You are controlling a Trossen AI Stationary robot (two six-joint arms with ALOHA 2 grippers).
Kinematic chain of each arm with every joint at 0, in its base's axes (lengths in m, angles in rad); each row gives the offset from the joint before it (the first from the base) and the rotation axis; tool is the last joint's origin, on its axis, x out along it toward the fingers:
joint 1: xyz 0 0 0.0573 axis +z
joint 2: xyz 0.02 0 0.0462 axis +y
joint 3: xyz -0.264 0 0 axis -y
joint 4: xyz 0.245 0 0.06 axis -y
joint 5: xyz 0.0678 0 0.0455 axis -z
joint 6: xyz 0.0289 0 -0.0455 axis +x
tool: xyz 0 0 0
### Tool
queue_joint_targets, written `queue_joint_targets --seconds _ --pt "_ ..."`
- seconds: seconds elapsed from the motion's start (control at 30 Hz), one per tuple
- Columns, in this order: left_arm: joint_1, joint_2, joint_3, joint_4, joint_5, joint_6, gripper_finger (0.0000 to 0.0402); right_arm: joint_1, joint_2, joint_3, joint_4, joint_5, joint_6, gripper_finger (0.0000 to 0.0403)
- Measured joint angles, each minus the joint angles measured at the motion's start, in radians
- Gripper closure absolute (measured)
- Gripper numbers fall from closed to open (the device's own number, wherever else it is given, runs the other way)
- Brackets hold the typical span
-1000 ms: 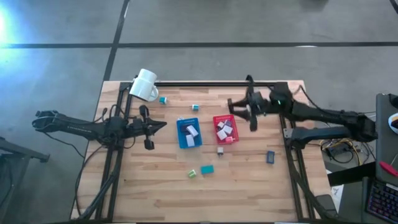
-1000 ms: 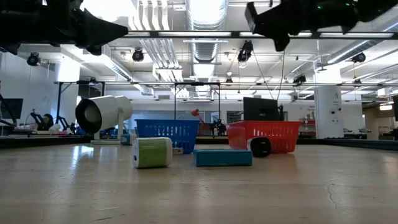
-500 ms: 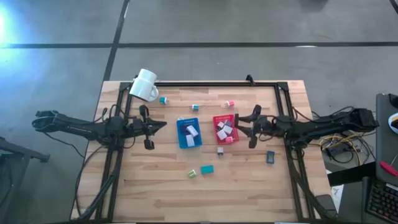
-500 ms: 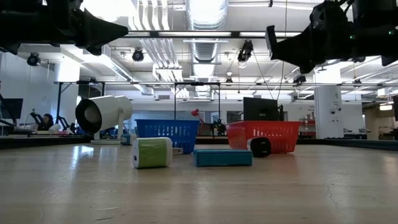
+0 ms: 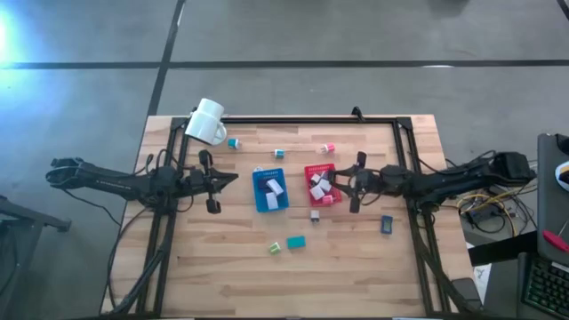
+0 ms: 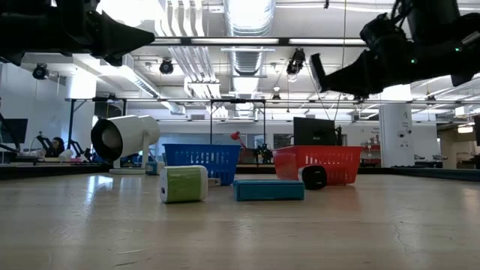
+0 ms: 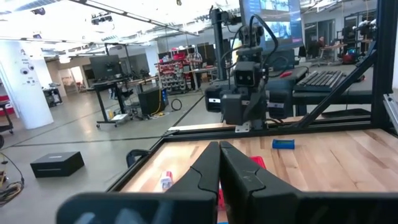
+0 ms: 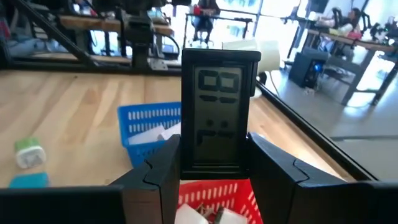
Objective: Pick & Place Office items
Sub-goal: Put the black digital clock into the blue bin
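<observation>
A dark rectangular item with a display face (image 8: 219,118) is clamped between the fingers of the right gripper (image 5: 345,182), held above the right edge of the red tray (image 5: 313,171). The left gripper (image 5: 233,178), jaws closed and empty, is held left of the blue tray (image 5: 258,196).

Two trays side by side mid-table: left tray (image 5: 270,191), right tray (image 5: 322,184), both w/ small items inside. Mug (image 5: 206,121) at far left corner, on its side. Loose items (image 5: 296,241) in front of trays; more behind them. Left gripper (image 5: 233,178) left of trays, right gripper (image 5: 340,180) over right tray's edge.
</observation>
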Motion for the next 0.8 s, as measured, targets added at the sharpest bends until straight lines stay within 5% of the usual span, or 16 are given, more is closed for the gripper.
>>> queue_joint_targets --seconds 0.23,0.53,0.8 --pt "0.0 0.0 0.0 0.0 -0.001 -0.008 0.0388 -0.009 0.203 0.152 -0.047 -0.012 0.032 0.0259" --pt "0.0 0.0 -0.001 -0.001 -0.003 -0.011 0.039 0.022 0.557 0.541 -0.383 -0.031 0.062 0.0259" --pt "0.0 0.0 -0.001 -0.001 -0.003 -0.015 0.0388 0.049 0.748 0.866 -0.667 -0.007 0.034 0.0258"
